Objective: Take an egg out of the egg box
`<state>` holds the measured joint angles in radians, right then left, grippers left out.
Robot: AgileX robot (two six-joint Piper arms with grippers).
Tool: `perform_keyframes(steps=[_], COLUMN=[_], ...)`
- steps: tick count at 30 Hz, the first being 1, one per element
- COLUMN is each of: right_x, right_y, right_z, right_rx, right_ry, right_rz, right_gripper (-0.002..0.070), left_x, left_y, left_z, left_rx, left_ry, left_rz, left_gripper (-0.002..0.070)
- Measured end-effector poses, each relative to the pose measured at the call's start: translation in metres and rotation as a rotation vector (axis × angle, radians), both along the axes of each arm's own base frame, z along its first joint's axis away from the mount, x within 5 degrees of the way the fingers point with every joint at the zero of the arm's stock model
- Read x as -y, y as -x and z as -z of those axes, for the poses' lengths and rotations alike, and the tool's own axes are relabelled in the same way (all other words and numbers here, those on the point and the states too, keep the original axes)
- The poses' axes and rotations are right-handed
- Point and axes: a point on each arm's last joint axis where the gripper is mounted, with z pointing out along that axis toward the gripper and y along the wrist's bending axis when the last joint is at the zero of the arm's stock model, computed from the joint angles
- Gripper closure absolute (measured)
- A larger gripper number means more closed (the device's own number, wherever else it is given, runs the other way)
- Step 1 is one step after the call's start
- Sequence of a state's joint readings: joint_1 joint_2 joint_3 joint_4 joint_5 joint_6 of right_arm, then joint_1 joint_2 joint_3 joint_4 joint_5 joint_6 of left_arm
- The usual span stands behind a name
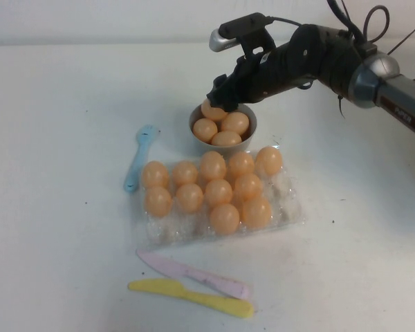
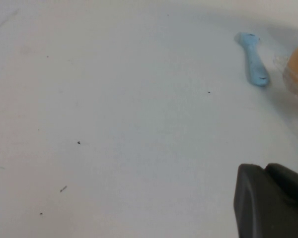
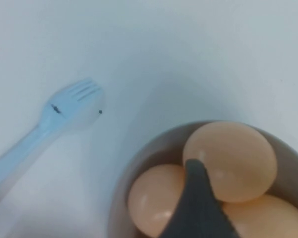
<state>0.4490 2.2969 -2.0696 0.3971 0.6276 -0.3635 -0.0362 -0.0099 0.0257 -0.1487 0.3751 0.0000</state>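
Over the grey bowl (image 1: pixel 223 128), the right tool (image 1: pixel 218 97) touches an egg (image 3: pixel 230 161), seen close only from its wrist, while the left tool (image 2: pixel 273 201), its opening impossible to tell, shows almost solely in its own wrist view.

A grey bowl (image 3: pixel 139 163) holds four orange eggs (image 3: pixel 231 161); a dark gripper finger (image 3: pixel 198 208) touches them. A blue fork (image 3: pixel 54 124) lies nearby.

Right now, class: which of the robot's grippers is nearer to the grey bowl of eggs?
Right. The right gripper hangs just over the grey bowl, against its top egg. The left gripper is off beyond the blue fork, just at the bottom left corner of the high view.
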Motion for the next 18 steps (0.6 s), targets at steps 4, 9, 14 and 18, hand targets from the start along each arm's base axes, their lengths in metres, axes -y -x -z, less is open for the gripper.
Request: perform_keyframes(steps=[4,9,14,18], right_x=[-0.001,0.0,0.009,0.022], right_y=[0.002,0.012,0.035,0.062], right_z=[-0.006,-0.032,-0.086,-0.143], right_rx=[-0.025,-0.069,-0.038,0.066], right_ry=[0.009,0.015,-0.005,-0.045], right_rz=[-0.024,-0.07,-0.095,-0.105], right_gripper=[0.0256,0.0391,0.0643,0.0683], left_x=[0.0,0.0,0.0,0.0], left_y=[0.0,0.0,0.0,0.0], left_z=[0.0,0.0,0.0,0.0], left_rx=[0.0,0.0,0.0,0.0], left_ry=[0.0,0.0,0.0,0.0], left_rz=[0.0,0.0,0.0,0.0], left_gripper=[0.0678,0.0678,0.0678,0.0678])
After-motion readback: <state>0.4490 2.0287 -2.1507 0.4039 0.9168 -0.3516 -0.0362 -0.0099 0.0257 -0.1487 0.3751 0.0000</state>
